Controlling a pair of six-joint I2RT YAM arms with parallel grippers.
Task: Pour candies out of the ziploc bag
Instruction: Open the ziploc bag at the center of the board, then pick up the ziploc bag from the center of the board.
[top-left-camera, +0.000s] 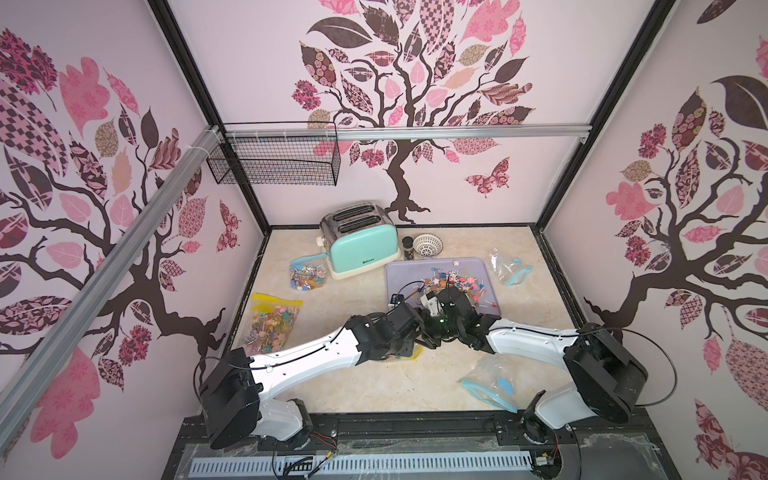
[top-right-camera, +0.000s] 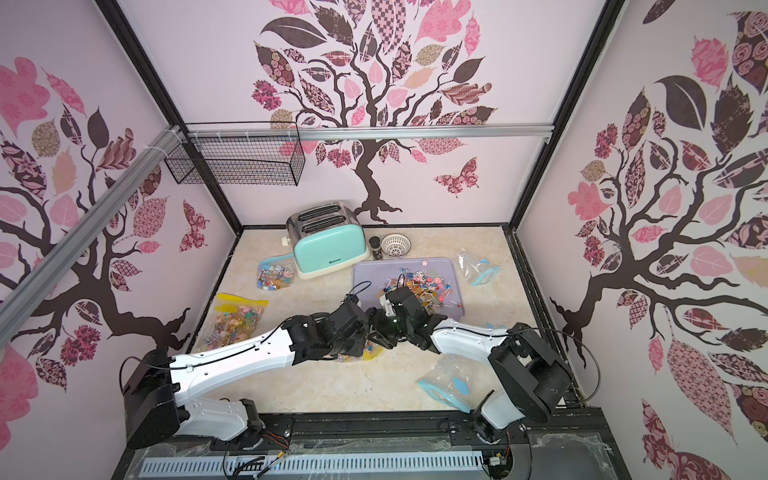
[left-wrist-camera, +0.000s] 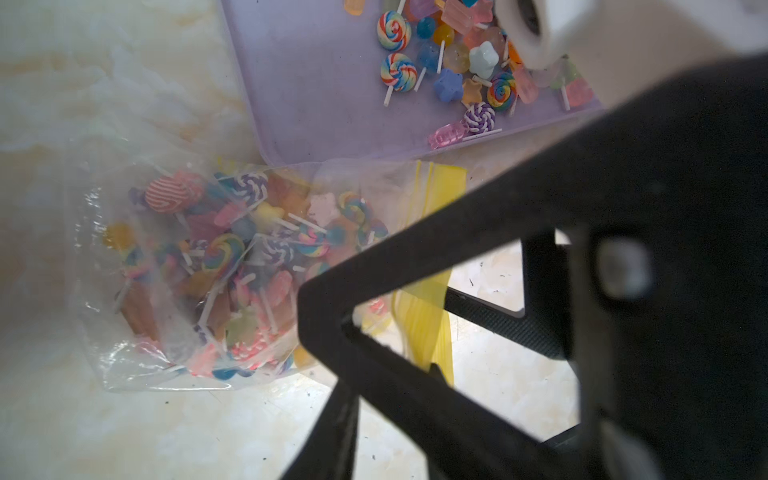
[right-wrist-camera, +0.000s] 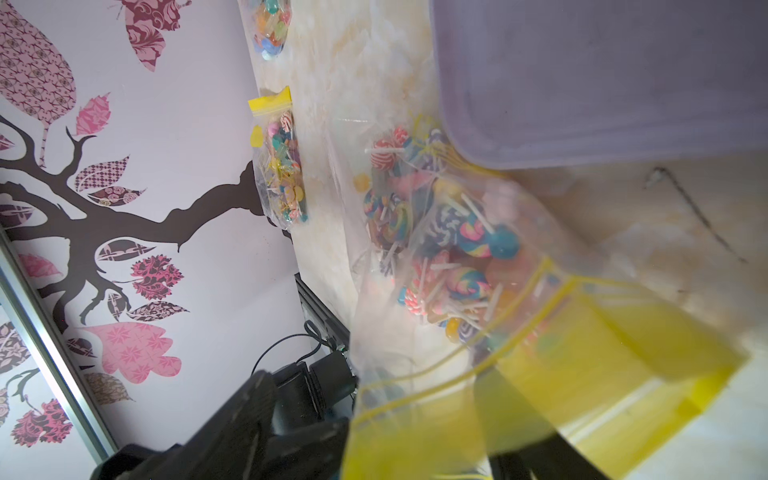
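Observation:
The ziploc bag (left-wrist-camera: 232, 270) lies on the marble table against the front edge of the purple tray (left-wrist-camera: 324, 83). It is clear, has a yellow zip strip (left-wrist-camera: 428, 299) and is full of candies (right-wrist-camera: 432, 232). More candies (top-left-camera: 453, 280) lie loose on the tray. In both top views the two wrists meet over this bag and hide most of it; only a yellow corner (top-left-camera: 415, 352) shows. My right gripper (right-wrist-camera: 415, 415) stands open at the bag's gaping yellow mouth, one finger (right-wrist-camera: 511, 399) showing behind the plastic. My left gripper (left-wrist-camera: 399, 415) is open beside the strip, and the right gripper crosses in front of it.
Two more full bags lie at the left, one with a yellow top (top-left-camera: 272, 322) and one with a blue top (top-left-camera: 307, 272). Empty blue-zip bags lie at the back right (top-left-camera: 509, 266) and front right (top-left-camera: 490, 380). A mint toaster (top-left-camera: 359, 245), dark jar (top-left-camera: 408, 248) and white basket bowl (top-left-camera: 428, 245) stand behind the tray.

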